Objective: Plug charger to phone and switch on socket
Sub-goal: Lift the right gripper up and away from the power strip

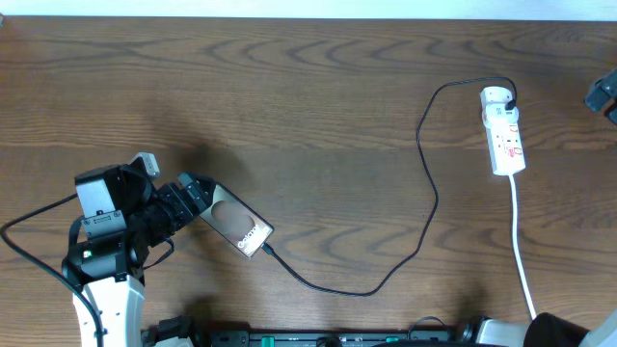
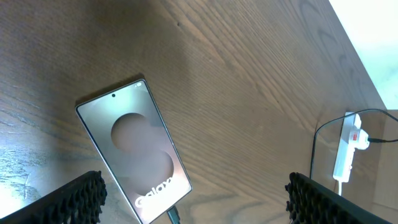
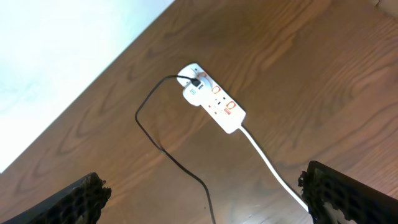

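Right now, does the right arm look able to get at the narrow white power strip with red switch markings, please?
Probably yes. The narrow white power strip lies in the open, framed between the right arm's open jaws; only the thin black cable plugged into its end sits nearby.

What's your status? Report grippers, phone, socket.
Left gripper open over phone, charger tip at its port. Right gripper open above socket, switch state unreadable. Nothing in the way.

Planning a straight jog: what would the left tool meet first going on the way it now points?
Most likely the phone, lying flat on the table just ahead of the open left tool; the gap between them is hard to judge.
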